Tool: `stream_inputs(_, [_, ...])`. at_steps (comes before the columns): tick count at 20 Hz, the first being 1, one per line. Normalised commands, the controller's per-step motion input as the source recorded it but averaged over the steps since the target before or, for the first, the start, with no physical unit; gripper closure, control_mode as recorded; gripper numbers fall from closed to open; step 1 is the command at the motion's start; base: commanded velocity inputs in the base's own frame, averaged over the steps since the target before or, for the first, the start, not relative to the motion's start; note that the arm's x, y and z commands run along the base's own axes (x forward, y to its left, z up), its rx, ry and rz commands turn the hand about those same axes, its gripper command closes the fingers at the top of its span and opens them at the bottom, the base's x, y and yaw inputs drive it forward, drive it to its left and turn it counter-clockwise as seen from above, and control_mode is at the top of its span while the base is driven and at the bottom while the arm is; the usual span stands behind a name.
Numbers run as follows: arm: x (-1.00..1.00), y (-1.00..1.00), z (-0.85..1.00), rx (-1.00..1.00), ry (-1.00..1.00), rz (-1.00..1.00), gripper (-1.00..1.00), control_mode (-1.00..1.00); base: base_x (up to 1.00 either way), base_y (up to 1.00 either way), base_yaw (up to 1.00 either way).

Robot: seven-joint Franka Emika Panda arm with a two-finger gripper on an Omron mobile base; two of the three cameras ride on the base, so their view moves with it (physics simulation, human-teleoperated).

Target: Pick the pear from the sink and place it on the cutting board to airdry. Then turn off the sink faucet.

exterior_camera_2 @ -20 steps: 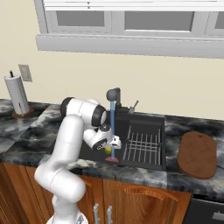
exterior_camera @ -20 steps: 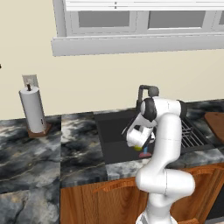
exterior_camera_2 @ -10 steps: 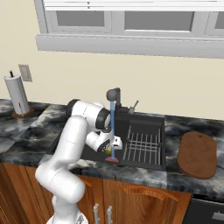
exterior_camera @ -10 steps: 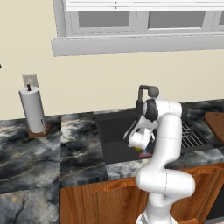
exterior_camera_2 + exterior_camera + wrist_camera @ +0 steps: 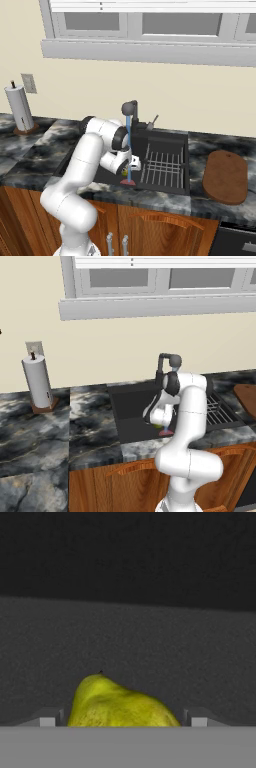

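Reaching low into the sink (image 5: 165, 150), our end effector (image 5: 120, 722) sits spread around the pear (image 5: 117, 704) on the sink's floor, fingertips (image 5: 47, 718) flanking it with gaps on each side.

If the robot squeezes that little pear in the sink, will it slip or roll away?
It might. The pear is rounded and narrows to one end, so it could roll or squirt sideways. The faucet is running into the sink, so its skin is probably wet and slippery. It sits between the open gripper fingers, which should help.

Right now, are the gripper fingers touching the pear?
Apart. The hand view shows the pear between the fingertips, with dark sink floor visible in the gap on each side.
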Motion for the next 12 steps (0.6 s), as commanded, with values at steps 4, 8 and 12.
stream_inputs(4, [0.06, 0.0, -0.16, 0.0, 0.08, -0.02, 1.0, -1.0, 0.0, 0.0, 0.0])
stream_inputs(8, [0.0, 0.0, -0.03, 0.0, 0.06, -0.02, 1.0, -1.0, 0.0, 0.0, 0.0])
stream_inputs(12, [0.0, 0.0, 0.0, 0.0, 0.0, -0.01, 1.0, -1.0, 0.0, 0.0, 0.0])
